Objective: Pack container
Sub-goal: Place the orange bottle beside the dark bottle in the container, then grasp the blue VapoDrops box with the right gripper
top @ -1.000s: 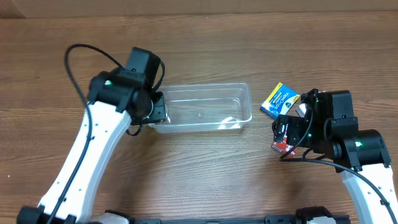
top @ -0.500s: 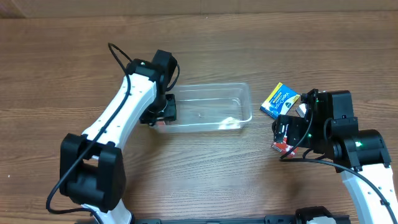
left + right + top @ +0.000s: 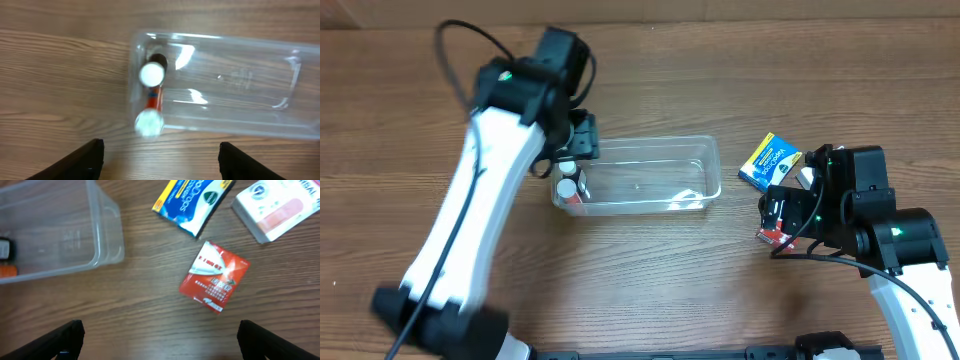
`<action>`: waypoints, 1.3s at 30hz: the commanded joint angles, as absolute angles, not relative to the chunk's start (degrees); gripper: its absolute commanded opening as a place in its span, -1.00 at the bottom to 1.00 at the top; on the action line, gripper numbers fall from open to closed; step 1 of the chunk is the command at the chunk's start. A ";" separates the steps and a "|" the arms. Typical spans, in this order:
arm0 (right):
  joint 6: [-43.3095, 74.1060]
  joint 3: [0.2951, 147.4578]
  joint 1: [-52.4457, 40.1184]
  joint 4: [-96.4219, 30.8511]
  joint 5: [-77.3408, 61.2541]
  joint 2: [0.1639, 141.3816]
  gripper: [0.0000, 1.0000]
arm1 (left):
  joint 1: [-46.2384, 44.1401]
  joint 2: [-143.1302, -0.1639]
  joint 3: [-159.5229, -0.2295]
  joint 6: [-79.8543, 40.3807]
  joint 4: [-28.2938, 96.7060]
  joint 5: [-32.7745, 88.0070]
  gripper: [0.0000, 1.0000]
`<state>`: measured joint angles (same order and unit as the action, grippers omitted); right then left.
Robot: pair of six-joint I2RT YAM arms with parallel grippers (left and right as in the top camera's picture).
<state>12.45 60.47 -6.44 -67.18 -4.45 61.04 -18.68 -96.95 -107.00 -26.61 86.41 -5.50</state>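
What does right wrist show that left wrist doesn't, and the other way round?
Only right wrist: three boxes on the table beside the container, namely a red box, a blue-and-yellow box and a white box. Only left wrist, clearly: two white-capped bottles in the container's end. Both: the clear container, the wood table, and an open gripper, the left gripper and the right gripper respectively.
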 commanded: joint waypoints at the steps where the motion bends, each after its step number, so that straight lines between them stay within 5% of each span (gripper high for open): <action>1: 17.28 65.47 -6.66 -66.76 2.13 61.84 1.00 | -17.50 -84.68 -109.30 -25.76 87.50 -9.56 1.00; 8: 27.14 86.04 -6.63 -67.24 4.43 88.71 1.00 | -7.86 -73.47 -109.10 -26.13 88.66 -9.43 1.00; 14: 29.02 86.76 -6.57 -64.34 3.70 109.43 1.00 | -7.86 -77.84 -107.09 -25.93 89.47 -9.41 1.00; 29: 28.49 85.45 -4.05 -58.67 3.33 120.31 1.00 | -7.90 -81.67 -107.09 -25.98 89.34 -8.93 1.00; 39: 23.75 86.87 -4.16 -60.77 -0.10 119.96 0.46 | -7.90 -81.67 -107.09 -25.96 89.49 -8.95 1.00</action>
<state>25.50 85.49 -4.21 -59.66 2.24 120.46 -8.21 -81.62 -107.22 -26.44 89.38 -8.86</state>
